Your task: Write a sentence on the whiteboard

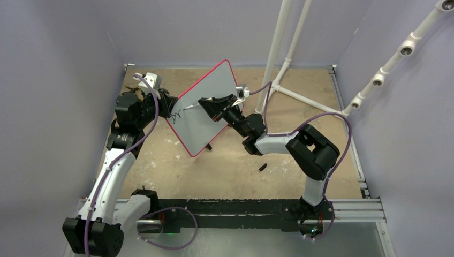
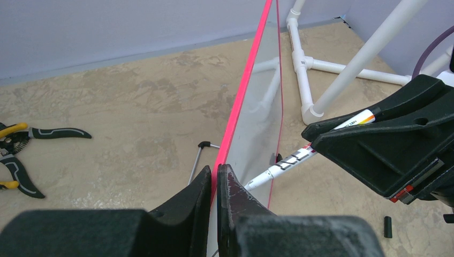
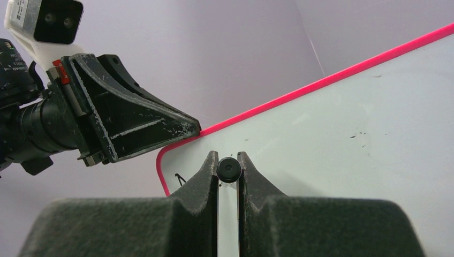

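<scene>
The whiteboard, white with a pink-red rim, is held tilted up off the table. My left gripper is shut on its left rim, one finger on each side of the edge. My right gripper is shut on a white marker, whose tip rests on the board's face near the left corner. Of the sentence, only a short black scribble shows beside the rim. The left gripper's fingers appear at the corner in the right wrist view.
Yellow-and-black pliers lie on the table beyond the board's back. A white pipe frame stands at the back right. A small black cap lies near the right arm. The board's thin metal leg hangs under it.
</scene>
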